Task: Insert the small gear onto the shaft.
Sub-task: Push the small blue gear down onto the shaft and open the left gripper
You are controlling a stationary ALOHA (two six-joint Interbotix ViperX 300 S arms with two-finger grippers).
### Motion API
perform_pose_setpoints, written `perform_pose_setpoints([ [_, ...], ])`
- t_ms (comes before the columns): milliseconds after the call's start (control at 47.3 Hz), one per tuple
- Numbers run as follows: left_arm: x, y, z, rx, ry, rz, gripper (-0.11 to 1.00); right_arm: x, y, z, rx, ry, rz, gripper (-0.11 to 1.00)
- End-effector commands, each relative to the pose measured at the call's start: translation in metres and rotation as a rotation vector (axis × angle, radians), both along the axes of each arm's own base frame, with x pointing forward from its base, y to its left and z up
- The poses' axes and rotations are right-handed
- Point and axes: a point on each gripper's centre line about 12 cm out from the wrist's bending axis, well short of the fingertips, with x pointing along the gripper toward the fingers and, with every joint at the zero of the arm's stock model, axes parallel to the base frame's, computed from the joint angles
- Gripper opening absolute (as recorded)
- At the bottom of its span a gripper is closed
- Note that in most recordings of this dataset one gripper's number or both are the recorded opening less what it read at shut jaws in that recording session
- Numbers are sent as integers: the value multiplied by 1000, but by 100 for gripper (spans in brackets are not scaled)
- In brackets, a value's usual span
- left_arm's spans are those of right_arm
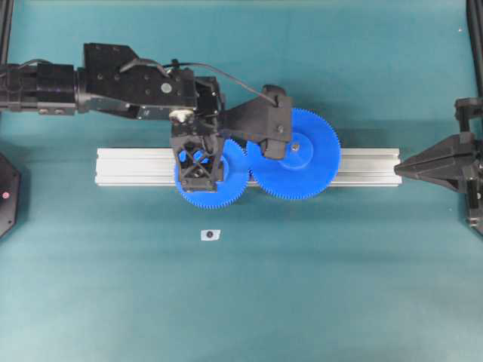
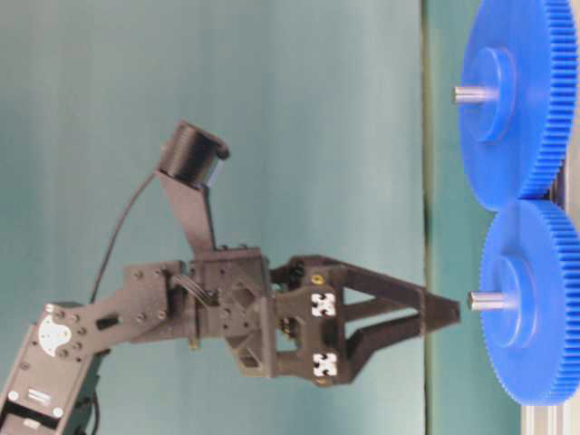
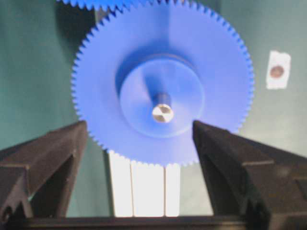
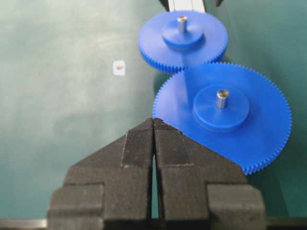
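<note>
— Below our left gripper (image 1: 198, 170) lies the aluminium rail (image 1: 362, 167), with the large gear (image 1: 294, 154) off to one side of it.
— Directly under our wide-open, empty fingers (image 3: 45, 160) we see the small gear (image 3: 162, 81), seated on the shaft (image 3: 162, 112). Our right gripper (image 4: 154, 125) is closed, empty.

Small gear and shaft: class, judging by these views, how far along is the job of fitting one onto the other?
Done, it seems: the small gear sits on the rail with the shaft poking through its hub, teeth meeting the larger gear. In hand: nothing; the left gripper hangs above the small gear, jaws open and empty. The right gripper is shut, off to the side. Left: only withdrawing the left arm.
</note>
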Motion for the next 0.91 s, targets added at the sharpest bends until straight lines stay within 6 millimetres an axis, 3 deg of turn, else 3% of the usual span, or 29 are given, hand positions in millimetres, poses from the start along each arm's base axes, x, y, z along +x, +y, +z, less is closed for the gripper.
perform_pose_setpoints([
  [0, 2, -1, 25, 12, -63, -6, 83, 2, 0, 4, 10, -8, -5, 0],
  [888, 2, -10, 25, 3, -46, -9, 83, 2, 0, 3, 12, -6, -5, 0],
])
